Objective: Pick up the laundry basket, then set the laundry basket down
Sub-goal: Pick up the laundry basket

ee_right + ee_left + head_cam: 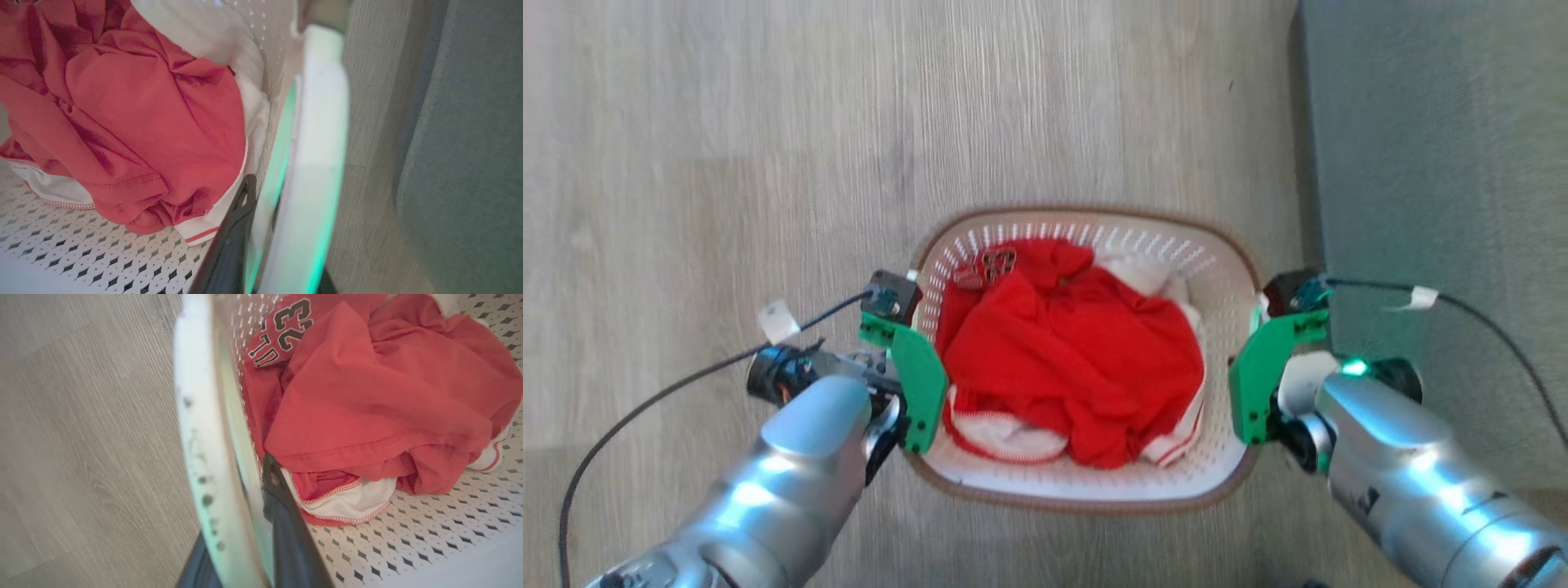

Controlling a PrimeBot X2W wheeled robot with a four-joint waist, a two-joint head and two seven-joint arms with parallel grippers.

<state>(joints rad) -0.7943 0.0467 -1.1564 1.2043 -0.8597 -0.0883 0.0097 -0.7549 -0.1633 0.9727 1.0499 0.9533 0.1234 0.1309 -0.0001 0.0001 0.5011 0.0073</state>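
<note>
The small white perforated plastic laundry basket (1094, 237) with a brown woven-look rim holds red and white clothes (1070, 359) over the pale wood-look floor (727, 163). The left gripper (245, 490) at its 9 o'clock and the right gripper (278, 212) at its 3 o'clock each have their jaws clamped across a white side handle.

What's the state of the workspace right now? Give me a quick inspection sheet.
Surface: pale wood-look floor.
Job's things: laundry basket upright, red and white clothes inside.
Clutter: nothing seen.
End effectors: left end effector and right end effector each straddle a side rim, one finger inside, one outside; they look clamped.
Cables: left cable and right cable trail outward, away from the basket.
Surroundings: grey object close by the basket's right side.
</note>
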